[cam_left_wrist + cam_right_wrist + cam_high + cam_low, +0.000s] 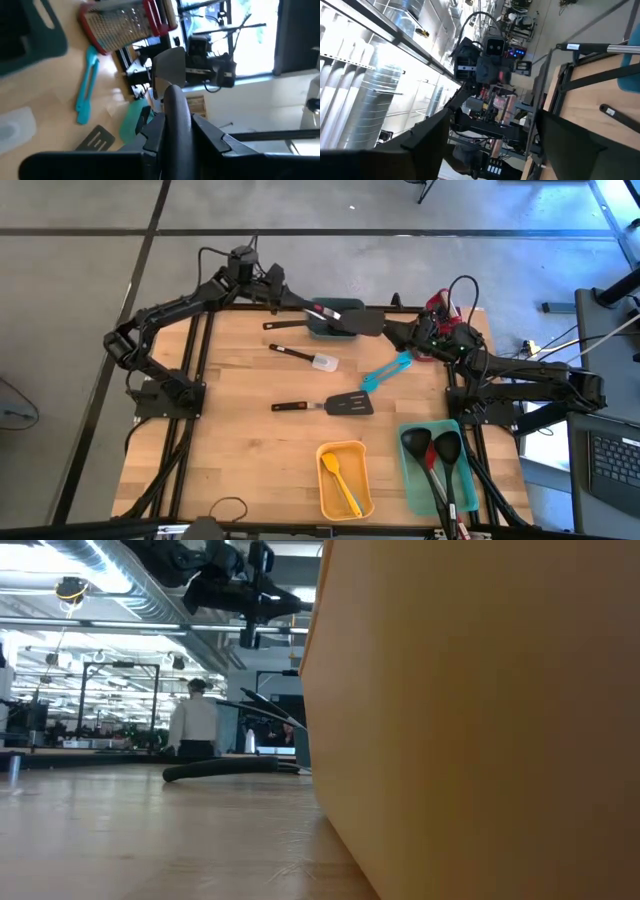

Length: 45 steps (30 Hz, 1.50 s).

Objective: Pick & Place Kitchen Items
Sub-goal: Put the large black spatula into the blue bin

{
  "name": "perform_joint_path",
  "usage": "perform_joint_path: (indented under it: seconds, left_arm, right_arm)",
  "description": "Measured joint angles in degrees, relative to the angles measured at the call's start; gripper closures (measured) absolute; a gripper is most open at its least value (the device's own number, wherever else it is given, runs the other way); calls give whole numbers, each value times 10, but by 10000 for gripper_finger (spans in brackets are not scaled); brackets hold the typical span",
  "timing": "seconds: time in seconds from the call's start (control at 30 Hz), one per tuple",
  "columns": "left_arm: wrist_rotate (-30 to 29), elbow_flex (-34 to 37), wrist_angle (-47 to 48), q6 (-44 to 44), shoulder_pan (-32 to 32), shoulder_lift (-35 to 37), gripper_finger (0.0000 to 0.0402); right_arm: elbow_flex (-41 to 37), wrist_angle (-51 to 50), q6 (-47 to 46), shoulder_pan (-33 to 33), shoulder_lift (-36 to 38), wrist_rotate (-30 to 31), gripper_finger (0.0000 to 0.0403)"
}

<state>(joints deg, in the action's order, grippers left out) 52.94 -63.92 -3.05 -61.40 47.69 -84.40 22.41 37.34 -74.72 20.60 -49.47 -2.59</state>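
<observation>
High view: the left gripper point(300, 304) holds the handle of a black turner point(362, 321) above the far edge of the table point(240, 450), its blade reaching towards the right gripper point(400, 335), whose fingers stand spread and empty just beside the blade; this reads as a placing into the bin below. Under the turner sits a dark teal bin point(325, 326). A white spatula point(305, 358), a pair of teal tongs point(385, 372) and a slotted turner point(325, 405) lie loose mid-table, probably not yet sorted. A yellow bin point(343, 479) holds a yellow utensil; a teal tray point(412, 477) holds two ladles point(432, 455).

Low view: the yellow bin's wall point(480, 710) blocks most of the table; a black handle point(225, 768) lies flat beyond it. A person stands in the room.

Left wrist view: the fingers point(155, 137) clamp the turner's handle.

Right wrist view: its fingers point(427, 130) stand wide, nothing between them.

No writing is readable anywhere.
</observation>
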Motion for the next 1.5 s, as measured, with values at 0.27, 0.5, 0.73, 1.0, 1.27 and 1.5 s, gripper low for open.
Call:
perform_joint_path:
  seconds: [0.27,0.5,0.73,1.0,1.27,1.5]
  left_arm:
    - [-93,2,73,51,37,-3,343]
    - [-41,1,85,88,79,-12,343]
    - [77,-34,36,59,112,-70,343]
    - [138,-253,137,123,103,-211,343]
    - [117,-485,478,339,129,-326,343]
    - [48,-549,669,493,148,-394,343]
  right_arm:
    - [1,4,0,0,2,-12,108]
    - [1,3,0,-1,2,-9,108]
    - [1,-1,0,-1,1,-6,108]
    - [1,-11,-1,-1,1,-6,108]
    - [0,-11,-9,-1,1,-6,108]
    - [0,-11,-10,0,1,-6,108]
